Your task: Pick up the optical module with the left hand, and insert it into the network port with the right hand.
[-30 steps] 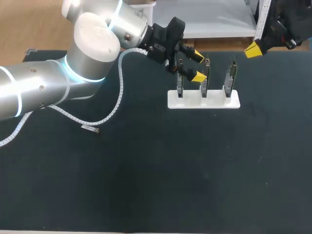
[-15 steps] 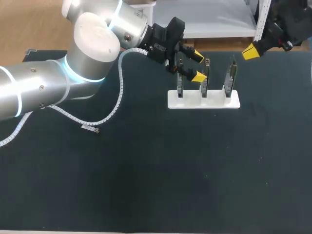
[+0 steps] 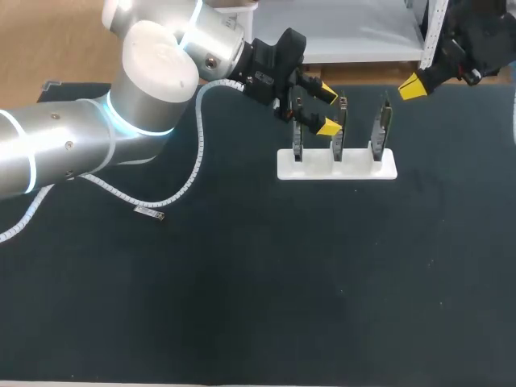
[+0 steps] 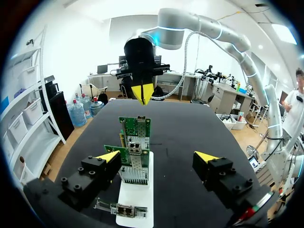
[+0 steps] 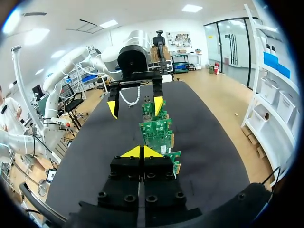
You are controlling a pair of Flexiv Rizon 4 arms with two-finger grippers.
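Observation:
A white stand (image 3: 359, 168) at the table's far middle holds three upright green network cards (image 3: 339, 129) in a row. My left gripper (image 3: 326, 110) hovers open over the row's left end, one yellow fingertip on each side of the row's line. In the left wrist view the cards (image 4: 135, 128) stand between and ahead of its open fingers (image 4: 109, 156), and a small metal-fronted part (image 4: 119, 209) sits under it at the near end of the stand (image 4: 137, 197). My right gripper (image 3: 413, 85) hangs shut and empty beyond the row's right end, pointing along the cards (image 5: 156, 133).
The left arm's white cable (image 3: 193, 165) loops down onto the black table, running out of view at the left (image 3: 149, 212). The wide front part of the table bears nothing else.
My right gripper has shifted slightly to the left, toward the cards. The left arm and the cards have not moved.

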